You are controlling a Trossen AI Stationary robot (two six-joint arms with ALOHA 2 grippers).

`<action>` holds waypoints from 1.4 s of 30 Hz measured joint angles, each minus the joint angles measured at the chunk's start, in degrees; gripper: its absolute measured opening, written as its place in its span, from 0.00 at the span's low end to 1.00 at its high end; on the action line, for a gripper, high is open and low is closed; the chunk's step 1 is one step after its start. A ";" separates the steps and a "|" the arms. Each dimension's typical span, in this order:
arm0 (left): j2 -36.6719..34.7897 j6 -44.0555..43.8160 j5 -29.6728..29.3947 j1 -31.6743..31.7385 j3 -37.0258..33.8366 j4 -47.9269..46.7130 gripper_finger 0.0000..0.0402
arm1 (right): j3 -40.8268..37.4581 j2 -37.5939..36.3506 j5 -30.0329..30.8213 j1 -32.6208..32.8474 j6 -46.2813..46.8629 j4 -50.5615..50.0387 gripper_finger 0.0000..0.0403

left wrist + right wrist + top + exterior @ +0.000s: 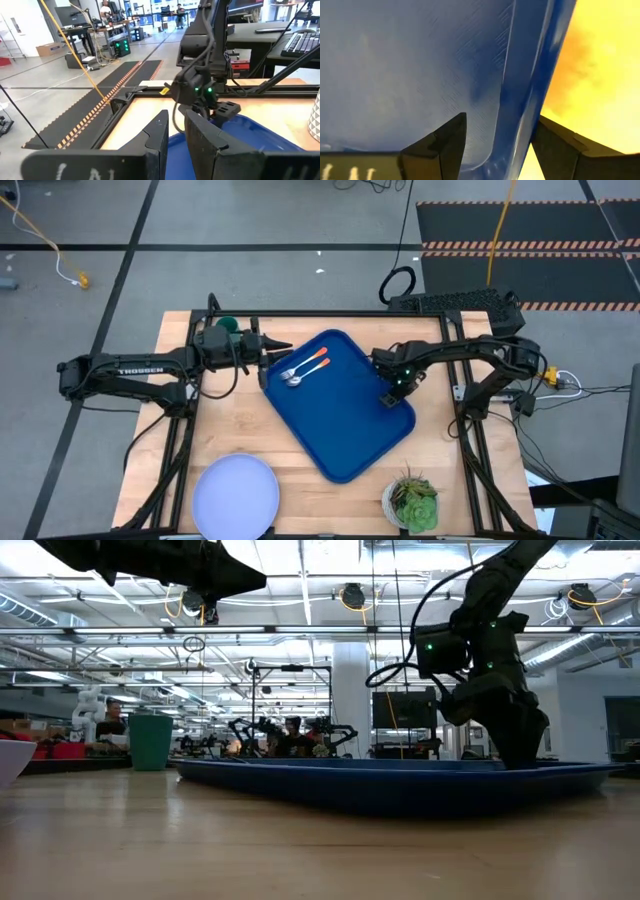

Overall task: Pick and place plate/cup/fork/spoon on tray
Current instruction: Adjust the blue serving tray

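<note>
Tableware is half gathered, by my reading: the round flat pale lavender-white plate [236, 494] lies nearest, at the front edge of the pale wooden surface [300, 480], well apart from the large blue rectangular plastic tray with its raised rim [350, 430], so it has yet to be moved; beside it at the front right stands a white pot with a green plant [411, 502], which is no part of the job; the tray lies askew across the middle of the surface, and on its far left end rest the small fork with silver tines and an orange handle [304, 363] and the small spoon with a silver bowl and an orange handle [308, 373], side by side, so those two look done; the right pincer [388, 397] is down at the tray's right rim, its fingers [440, 145] spread either side of that rim and not yet clamped, in the right wrist view; the left pincer [268, 347] hovers just beyond the tray's far left corner, fingers [200, 137] parted and holding nothing; farthest back, behind the left arm, stands the small dark green cylindrical cup [228, 325], off the tray and left to fetch; the only writing I can read is pale lettering along the left arm, which seems to say TROSSEN.
</note>
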 joint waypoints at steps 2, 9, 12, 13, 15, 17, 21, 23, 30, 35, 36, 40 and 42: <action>0.00 -0.05 0.00 0.00 0.00 0.00 0.17 | 0.00 0.00 -0.18 1.44 1.10 0.05 0.50; 0.00 -0.14 0.00 0.00 0.00 -0.02 0.17 | 0.00 -0.13 -2.82 6.70 5.58 0.64 0.50; 0.00 -0.14 0.00 0.00 0.00 -0.02 0.17 | 0.00 -0.82 -3.99 9.09 7.68 1.93 0.50; 0.00 -0.14 0.00 0.00 0.00 -0.02 0.17 | 0.00 -1.01 -4.42 9.78 8.31 2.50 0.50; 0.00 -0.16 0.00 -0.02 0.00 -0.02 0.17 | 0.00 -1.73 -4.39 11.15 9.84 3.81 0.50; 0.00 -0.23 0.00 0.00 0.00 -0.02 0.17 | 0.00 -2.44 -4.50 12.35 11.35 5.68 0.50; 0.00 -0.34 0.00 -0.26 0.00 0.01 0.17 | 0.00 -4.02 -4.44 14.84 14.04 10.34 0.50; 0.02 -0.34 0.02 -0.36 0.00 0.36 0.17 | 0.02 -4.75 -4.48 16.01 14.69 12.56 0.50; 0.02 -0.34 0.02 -0.41 0.00 0.82 0.17 | 0.04 -5.47 -4.46 18.53 15.27 16.55 0.50; 0.02 -0.31 0.02 -0.39 0.00 0.94 0.17 | 0.04 -7.08 -4.35 17.16 5.59 15.81 0.50; 0.02 -0.31 0.02 -0.39 0.00 0.94 0.17 | 0.08 -7.67 -4.31 16.50 3.50 15.55 0.50; 0.02 0.07 0.02 -0.39 0.00 1.54 0.17 | 3.30 -9.67 -2.60 14.25 -7.32 11.29 0.50; 0.02 0.31 0.02 -0.39 -0.02 1.68 0.17 | 6.35 -10.19 1.99 13.75 -14.42 7.73 0.50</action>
